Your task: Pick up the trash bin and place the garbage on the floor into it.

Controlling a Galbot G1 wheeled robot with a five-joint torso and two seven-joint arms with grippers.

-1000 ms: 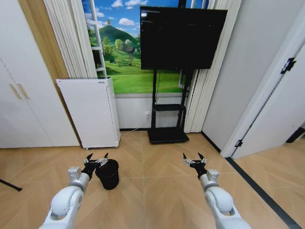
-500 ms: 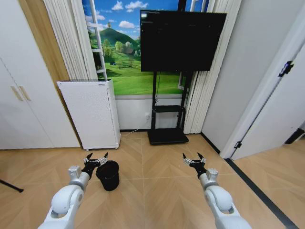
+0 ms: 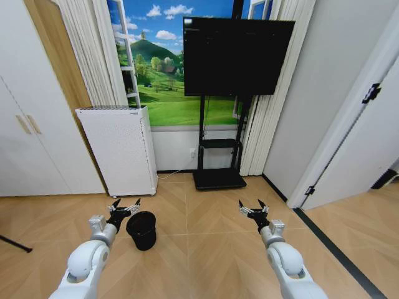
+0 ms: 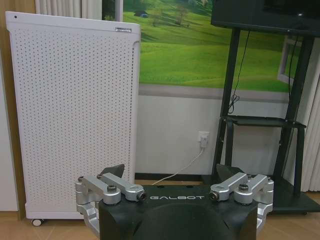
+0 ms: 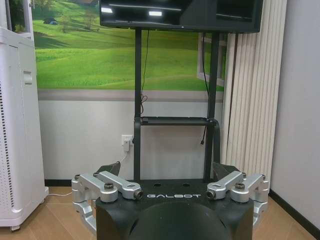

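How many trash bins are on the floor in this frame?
1. The black trash bin stands on the parquet floor, in front of the white perforated appliance, just beside the open left tool.

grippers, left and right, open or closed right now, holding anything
Left gripper: open, holding nothing, beside the trash bin.
Right gripper: open, holding nothing, above the floor.

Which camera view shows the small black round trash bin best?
The head view: the small black round trash bin stands upright on the wooden floor, beside the open left gripper. Both wrist views face the wall instead.
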